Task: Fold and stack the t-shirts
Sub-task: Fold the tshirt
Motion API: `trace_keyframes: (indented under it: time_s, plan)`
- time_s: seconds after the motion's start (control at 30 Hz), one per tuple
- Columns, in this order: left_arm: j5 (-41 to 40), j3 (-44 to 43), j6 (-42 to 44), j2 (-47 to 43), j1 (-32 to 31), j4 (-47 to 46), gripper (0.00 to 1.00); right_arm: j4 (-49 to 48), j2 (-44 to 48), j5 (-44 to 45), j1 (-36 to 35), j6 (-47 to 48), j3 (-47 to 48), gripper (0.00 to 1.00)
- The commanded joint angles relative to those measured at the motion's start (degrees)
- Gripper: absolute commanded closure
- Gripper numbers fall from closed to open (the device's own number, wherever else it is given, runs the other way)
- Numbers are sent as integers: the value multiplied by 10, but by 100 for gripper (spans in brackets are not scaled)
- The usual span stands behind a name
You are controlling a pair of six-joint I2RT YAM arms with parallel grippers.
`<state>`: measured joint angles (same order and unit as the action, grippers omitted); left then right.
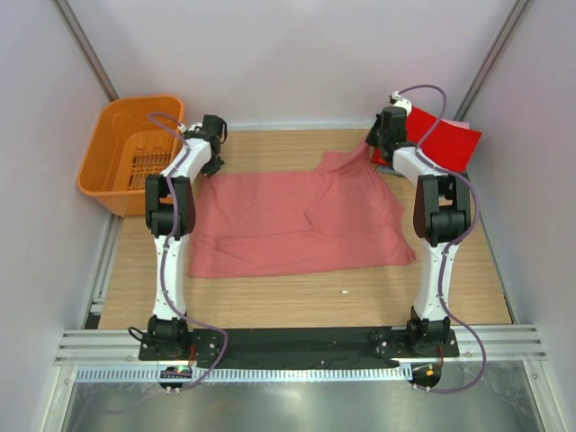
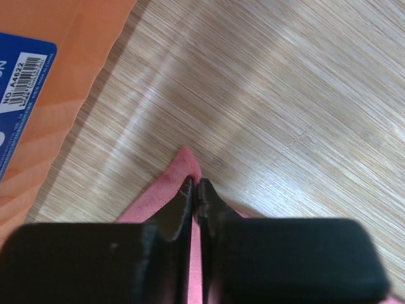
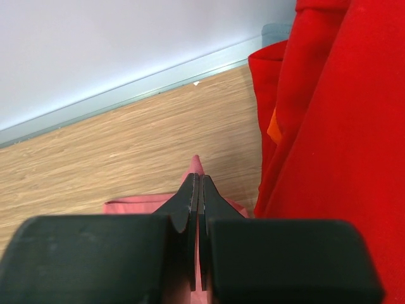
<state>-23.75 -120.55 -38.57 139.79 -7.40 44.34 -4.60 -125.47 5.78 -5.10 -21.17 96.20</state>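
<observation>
The large salmon-pink t-shirt [image 1: 297, 220] lies spread across the middle of the wooden table. My left gripper [image 1: 212, 160] is shut on its far left corner; the pink cloth [image 2: 174, 180] pokes out past the closed fingertips [image 2: 196, 185]. My right gripper [image 1: 376, 151] is shut on its far right corner, with the pink tip [image 3: 195, 163] showing beyond the closed jaws [image 3: 198, 178]. The bright red t-shirt [image 1: 445, 139] lies folded at the far right corner, just right of my right gripper, and fills the right of the right wrist view [image 3: 335, 126]. Grey and pale cloth shows at the edges of the red t-shirt.
The orange plastic slotted basket [image 1: 108, 162] stands at the far left, beside my left gripper; its wall with a blue label shows in the left wrist view [image 2: 38, 95]. White walls enclose the table on three sides. A small white speck [image 1: 344, 291] lies near the front.
</observation>
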Motion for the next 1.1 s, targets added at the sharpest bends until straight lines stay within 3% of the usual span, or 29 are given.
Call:
trace_keyframes:
  time_s: [0.0, 0.3, 0.63, 0.77, 1.07]
  plan:
    - [-8, -7, -7, 9, 4, 11, 97, -34, 15, -31, 2, -5, 9, 99]
    - [3, -13, 11, -30, 4, 53, 96, -72, 86, -121, 3, 4, -28, 99]
    - [37, -4, 21, -77, 2, 96, 100, -37, 208, -206, 1, 44, -73, 99]
    - [42, 41, 19, -121, -1, 95, 100, 2, 269, -229, 2, 70, -115, 99]
    - [35, 205, 29, -241, -6, 73, 100, 42, 442, -184, 1, 97, -282, 99]
